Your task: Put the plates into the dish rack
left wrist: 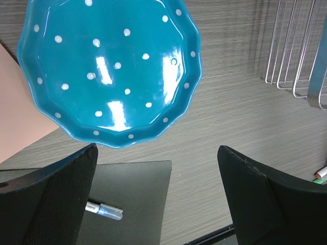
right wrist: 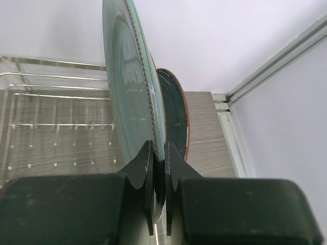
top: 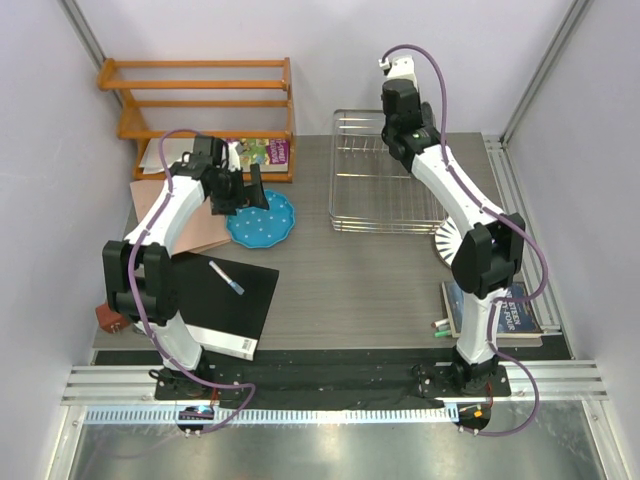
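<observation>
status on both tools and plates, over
Right tool shut on grey-green plate, upright at dish rack. Left tool open above blue dotted plate. Teal plate close beside held one.

The table (top: 350, 290) holds dish rack (top: 368, 205), dotted plate (top: 266, 224), black notebook (top: 225, 300).

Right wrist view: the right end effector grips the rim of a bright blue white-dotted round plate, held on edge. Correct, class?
No, the plate is wrong. In the right wrist view the right end effector grips the rim of a plain grey-green round plate, held on edge.
</observation>
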